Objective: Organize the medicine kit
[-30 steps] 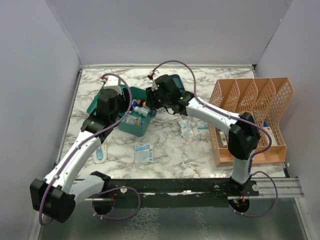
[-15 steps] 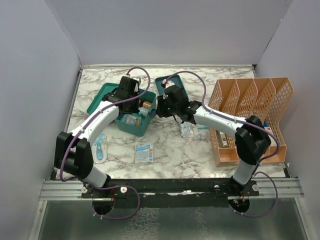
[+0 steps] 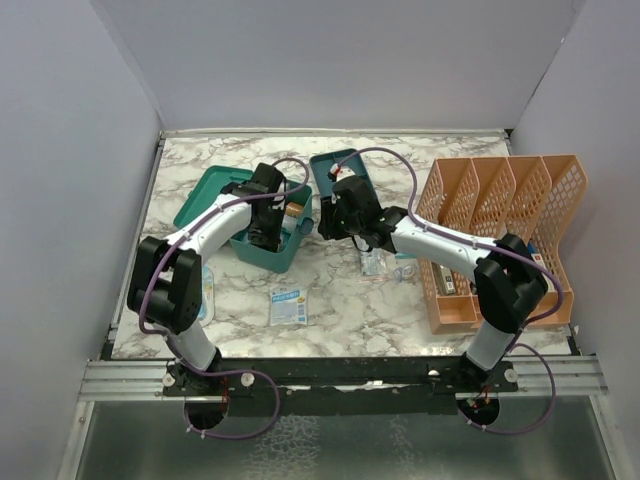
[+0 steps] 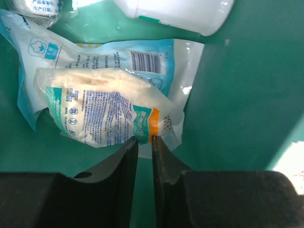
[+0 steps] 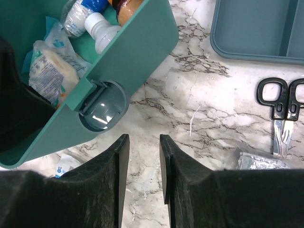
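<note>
Kit: well left of rack, lid open.
Left claw: in kit, pinching packet corner.
Right claw: between kit and rack, spread, empty.
Risk: thin pinch could slip; packet could snag on kit.
Axis: long axis seems near-to-far, latch facing rack.

Light: bright, even, shadows soft | Glare: white spot on kit latch just ahead of right jaws; bottle blown out beyond left jaws | Focus: packet at left jaws sharp, jaws themselves dark, blurry
</note>
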Robot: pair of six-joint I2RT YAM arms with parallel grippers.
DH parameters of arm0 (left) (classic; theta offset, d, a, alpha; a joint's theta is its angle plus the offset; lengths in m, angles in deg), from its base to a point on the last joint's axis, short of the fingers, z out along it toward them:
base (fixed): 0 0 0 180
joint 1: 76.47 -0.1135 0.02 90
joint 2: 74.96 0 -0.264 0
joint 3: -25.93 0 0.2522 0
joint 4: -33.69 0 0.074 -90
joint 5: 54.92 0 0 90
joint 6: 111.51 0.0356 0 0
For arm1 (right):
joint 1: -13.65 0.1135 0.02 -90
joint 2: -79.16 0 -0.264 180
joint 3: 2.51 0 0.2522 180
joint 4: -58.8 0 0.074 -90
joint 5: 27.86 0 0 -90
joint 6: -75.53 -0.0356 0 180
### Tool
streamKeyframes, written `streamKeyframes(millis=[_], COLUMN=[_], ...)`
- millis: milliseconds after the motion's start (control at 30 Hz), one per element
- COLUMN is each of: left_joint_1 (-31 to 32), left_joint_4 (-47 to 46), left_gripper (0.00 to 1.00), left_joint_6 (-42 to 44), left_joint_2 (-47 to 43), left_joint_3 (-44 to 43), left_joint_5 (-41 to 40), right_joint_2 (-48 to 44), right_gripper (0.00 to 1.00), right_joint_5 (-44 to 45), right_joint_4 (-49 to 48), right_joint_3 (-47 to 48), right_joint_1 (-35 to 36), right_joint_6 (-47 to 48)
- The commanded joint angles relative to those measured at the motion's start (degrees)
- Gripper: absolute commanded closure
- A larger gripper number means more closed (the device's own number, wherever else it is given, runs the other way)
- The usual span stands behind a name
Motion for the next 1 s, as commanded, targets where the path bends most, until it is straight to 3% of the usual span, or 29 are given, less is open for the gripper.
streamKeyframes(millis=[0,233,433,600,767,967], left_joint_1=[-0.24,-0.33,-0.48,-0.98,-1.88,-3.23], left_joint_4=[-0.11,-2.2,-2.21,-2.22,-2.6,-3.18], left_gripper=[0.78,0.78,0.62,0.55,0.52,0.4], left_joint_6=[0.4,0.9,0.36,-0.99,-4.52,-11.47], left_joint_2=[3.29,4.32,-3.1,-7.26,-11.26,-18.3], left_joint_3=[-0.65,-0.79,-1.49,-0.74,1.47,4.48], left_joint_5=[-5.12,-9.03,-6.37,-4.95,-9.0,-15.09], right_joint_2=[-1.66,-2.96,-2.11,4.23,13.35,20.86], right_gripper=[0.68,0.68,0.63,0.53,0.52,0.52], right_joint_5=[1.61,2.09,-0.07,-2.49,-5.08,1.55], right_joint_4=[-2.1,-2.05,-4.91,-7.37,-6.49,-1.16], right_joint_3=[-0.7,0.14,3.19,10.31,19.97,29.66], right_joint_1=[0.06,-1.18,-3.94,-4.94,-5.1,-5.12], right_joint_6=[-0.83,-0.34,-0.34,1.66,3.78,5.66])
